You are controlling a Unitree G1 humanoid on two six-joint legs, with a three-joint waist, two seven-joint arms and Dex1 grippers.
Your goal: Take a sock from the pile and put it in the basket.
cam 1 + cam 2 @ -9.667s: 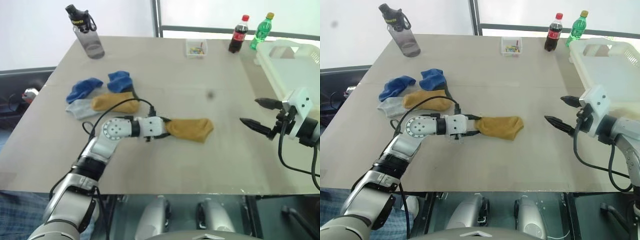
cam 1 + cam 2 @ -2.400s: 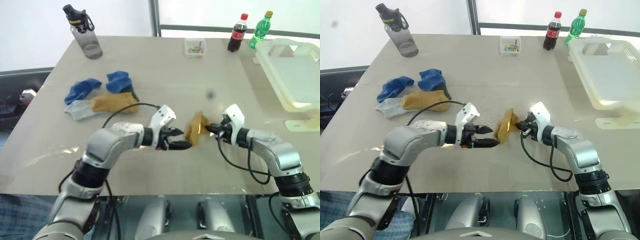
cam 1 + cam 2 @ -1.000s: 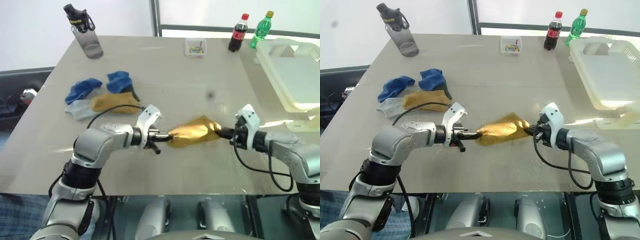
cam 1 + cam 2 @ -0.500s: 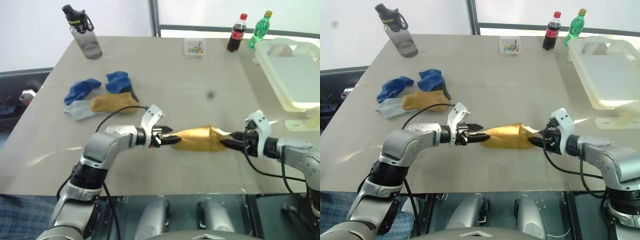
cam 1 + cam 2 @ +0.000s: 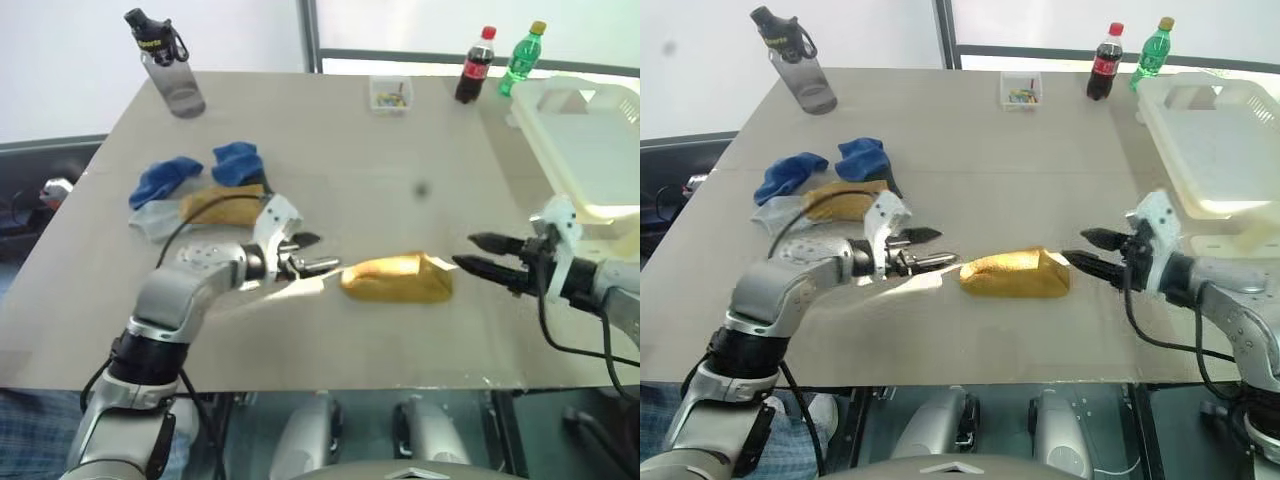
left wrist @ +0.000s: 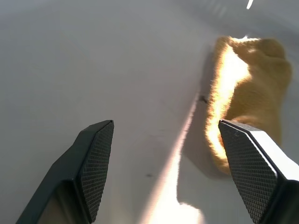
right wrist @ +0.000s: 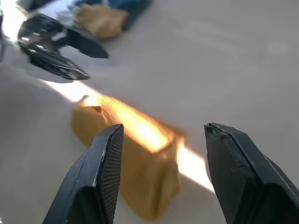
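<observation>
A mustard yellow sock (image 5: 397, 278) lies on its own on the table (image 5: 400, 180), near the front middle. My left gripper (image 5: 325, 252) hangs open just to its left, off the sock, with nothing between its fingers. At the sock's other end my right gripper (image 5: 463, 250) is open and apart from it too. In the left wrist view the sock (image 6: 252, 88) lies beyond the open left gripper (image 6: 164, 126). The right wrist view has the sock (image 7: 135, 158) under the open right gripper (image 7: 163, 126). The pile (image 5: 200, 190) of blue, grey and yellow socks sits at the left. At the far right stands the basket (image 5: 600, 160).
A grey water bottle (image 5: 168, 60) stands at the back left. A small clear box (image 5: 390, 95), a cola bottle (image 5: 475, 65) and a green bottle (image 5: 525, 58) line the back edge. The table's front edge runs just below the sock.
One second ago both grippers were shut on the sock's ends, holding it stretched. Both have opened, let go and drawn apart, and the sock now rests on the table.
</observation>
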